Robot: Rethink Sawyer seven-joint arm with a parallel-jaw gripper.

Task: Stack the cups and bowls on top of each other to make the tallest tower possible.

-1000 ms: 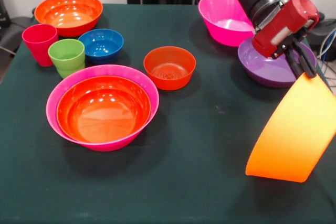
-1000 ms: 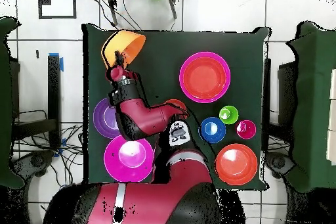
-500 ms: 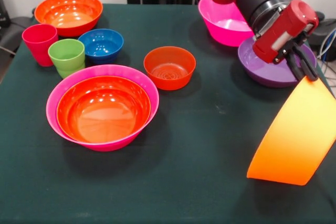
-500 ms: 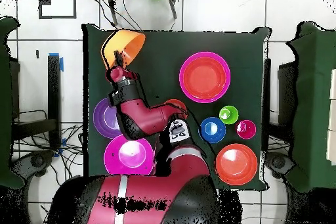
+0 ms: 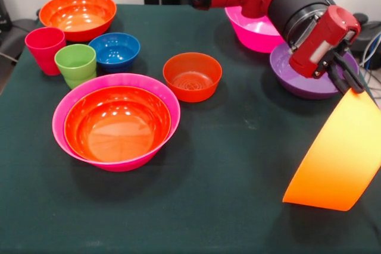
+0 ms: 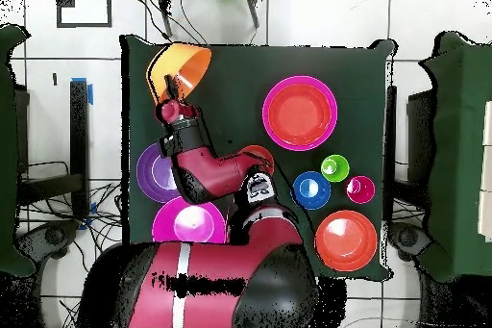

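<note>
Dark green table (image 5: 238,165), claw (image 5: 352,86) clamped on tilted light orange bowl's (image 5: 336,153) rim.

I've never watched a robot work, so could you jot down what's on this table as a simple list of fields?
Gripper: shut on the rim of the light orange bowl, held tilted on edge.
Stack so far: red-orange bowl nested inside a magenta bowl.
Cups: red-pink cup and green cup, upright, side by side.
Other bowls, unstacked: blue bowl, small orange-red bowl, purple bowl, second magenta bowl, second red-orange bowl.
Surface: dark green table.
</note>
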